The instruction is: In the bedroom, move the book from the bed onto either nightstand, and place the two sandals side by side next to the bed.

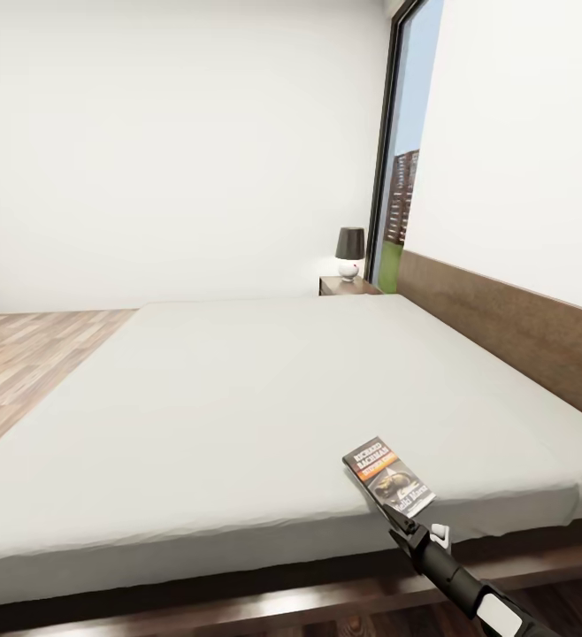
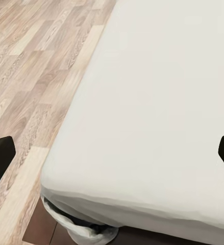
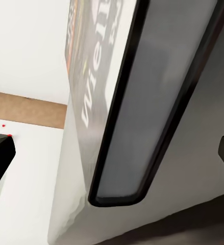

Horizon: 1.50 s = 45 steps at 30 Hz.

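The right end effector (image 1: pixel 395 513) is open around the paperback book (image 1: pixel 388 476) at the bed's (image 1: pixel 264 389) near edge. Lift it level (thin cover, likely to slip) before carrying toward the nightstand (image 1: pixel 344 286). The left end effector (image 2: pixel 112 153) is spread wide.

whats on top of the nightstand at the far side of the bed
A table lamp with a dark shade and a round white base stands on the nightstand. The mattress covers the nightstand's lower part, so its front cannot be seen.

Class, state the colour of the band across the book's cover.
Orange, on a dark cover; the book shows it best in the head view.
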{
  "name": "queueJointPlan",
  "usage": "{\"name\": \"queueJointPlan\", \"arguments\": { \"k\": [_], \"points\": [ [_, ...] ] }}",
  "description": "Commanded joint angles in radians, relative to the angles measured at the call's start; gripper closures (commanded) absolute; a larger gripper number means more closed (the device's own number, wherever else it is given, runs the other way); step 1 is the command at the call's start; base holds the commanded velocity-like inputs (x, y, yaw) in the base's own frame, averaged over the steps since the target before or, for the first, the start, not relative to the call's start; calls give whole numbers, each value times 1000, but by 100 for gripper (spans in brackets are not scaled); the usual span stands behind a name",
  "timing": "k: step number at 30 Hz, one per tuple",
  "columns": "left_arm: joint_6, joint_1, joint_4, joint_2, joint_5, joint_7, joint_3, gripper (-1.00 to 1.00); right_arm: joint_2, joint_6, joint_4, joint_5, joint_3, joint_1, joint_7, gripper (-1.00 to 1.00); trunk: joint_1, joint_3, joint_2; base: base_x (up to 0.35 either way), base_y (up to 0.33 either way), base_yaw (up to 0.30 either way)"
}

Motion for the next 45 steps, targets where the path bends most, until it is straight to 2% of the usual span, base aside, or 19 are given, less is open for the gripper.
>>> {"name": "queueJointPlan", "arguments": {
  "k": [1, 45],
  "points": [
    [8, -1, 0, 0, 6, -1, 1, -100, -1, 9, 0, -11, 7, -1, 2, -100, 0, -1, 0, 18, 3, 0],
    [7, 0, 0, 0, 6, -1, 1, -100, 2, 9, 0, -10, 10, -1, 2, -100, 0, -1, 0, 1, 0, 0]
  ]
}}
